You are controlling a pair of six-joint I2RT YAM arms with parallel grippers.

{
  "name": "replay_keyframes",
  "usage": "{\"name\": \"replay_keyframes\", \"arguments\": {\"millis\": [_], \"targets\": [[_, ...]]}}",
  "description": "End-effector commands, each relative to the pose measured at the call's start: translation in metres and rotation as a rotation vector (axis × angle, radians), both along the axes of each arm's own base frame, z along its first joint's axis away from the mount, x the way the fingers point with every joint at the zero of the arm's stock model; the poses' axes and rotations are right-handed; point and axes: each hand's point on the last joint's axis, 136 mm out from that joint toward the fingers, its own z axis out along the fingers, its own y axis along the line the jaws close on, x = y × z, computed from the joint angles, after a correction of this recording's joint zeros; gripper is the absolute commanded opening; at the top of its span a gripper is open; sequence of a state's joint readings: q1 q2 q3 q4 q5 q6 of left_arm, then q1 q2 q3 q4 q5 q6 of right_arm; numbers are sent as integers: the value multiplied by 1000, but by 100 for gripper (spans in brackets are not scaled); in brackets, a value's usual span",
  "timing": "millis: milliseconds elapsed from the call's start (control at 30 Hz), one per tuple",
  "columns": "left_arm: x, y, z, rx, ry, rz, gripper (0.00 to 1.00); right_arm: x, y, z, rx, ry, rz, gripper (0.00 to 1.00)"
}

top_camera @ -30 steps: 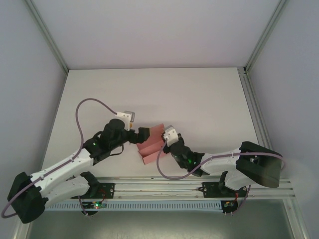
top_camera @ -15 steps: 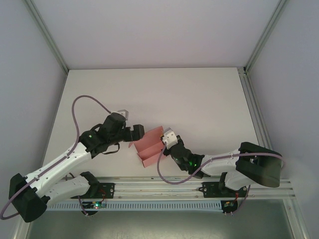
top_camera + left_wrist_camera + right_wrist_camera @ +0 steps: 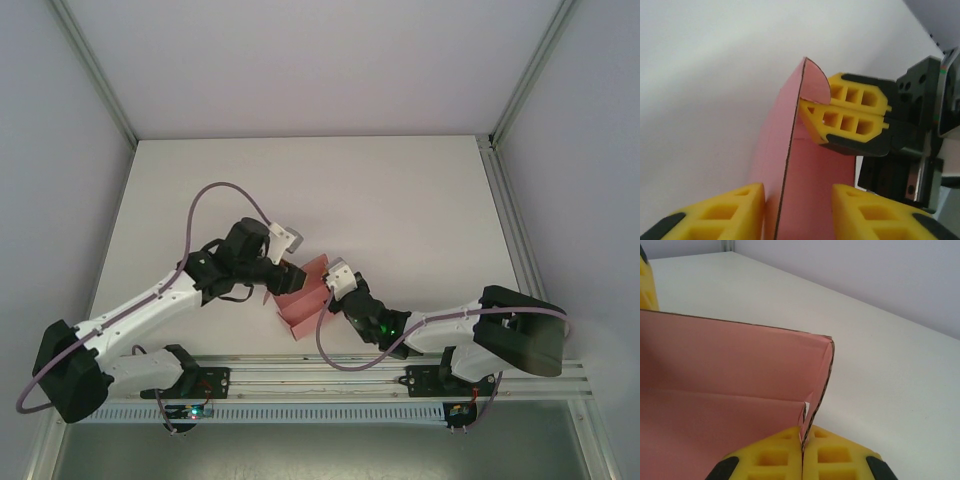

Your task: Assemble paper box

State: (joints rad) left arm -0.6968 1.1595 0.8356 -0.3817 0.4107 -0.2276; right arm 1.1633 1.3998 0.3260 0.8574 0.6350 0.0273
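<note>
The paper box point(image 3: 303, 302) is pink card, half folded, with walls standing up near the table's front edge. My right gripper point(image 3: 333, 287) holds its right end. In the right wrist view the right gripper point(image 3: 802, 437) is shut on two overlapping layers of the paper box point(image 3: 730, 365) at a corner. My left gripper point(image 3: 289, 279) is at the box's left side. In the left wrist view the left gripper point(image 3: 797, 196) straddles the upright wall of the paper box point(image 3: 810, 175); its left finger point(image 3: 735, 210) is close against the card, the other stands apart. The right gripper point(image 3: 807, 107) pinches the far end.
The white table point(image 3: 400, 200) stretches back and to both sides of the box. Grey enclosure walls and aluminium posts point(image 3: 95, 75) border it. The rail point(image 3: 330, 372) carrying the arm bases runs along the near edge.
My left gripper has swung right and slightly back to the box's left wall, and its jaws have narrowed around that wall. The right gripper keeps its pinch; the box shifted slightly.
</note>
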Motion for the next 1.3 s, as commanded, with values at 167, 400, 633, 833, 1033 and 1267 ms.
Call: {"name": "replay_keyframes", "arguments": {"millis": [167, 400, 633, 833, 1033, 1267], "targets": [[-1, -2, -9, 329, -349, -41, 0, -9, -13, -11, -7, 63, -2, 15], [5, -19, -12, 600, -545, -82, 0, -14, -40, 13, 71, 80, -44, 53], [18, -37, -24, 782, -653, -144, 0, -17, -76, 16, 187, 157, -48, 83], [21, -50, -10, 753, -709, -179, 0, -16, -120, 25, 234, 189, -177, 91], [15, -54, -3, 713, -713, -220, 0, -28, -158, 25, 266, 385, -294, 81], [21, -47, -10, 765, -740, -205, 0, -65, -154, -1, 215, 750, -273, 70]]}}
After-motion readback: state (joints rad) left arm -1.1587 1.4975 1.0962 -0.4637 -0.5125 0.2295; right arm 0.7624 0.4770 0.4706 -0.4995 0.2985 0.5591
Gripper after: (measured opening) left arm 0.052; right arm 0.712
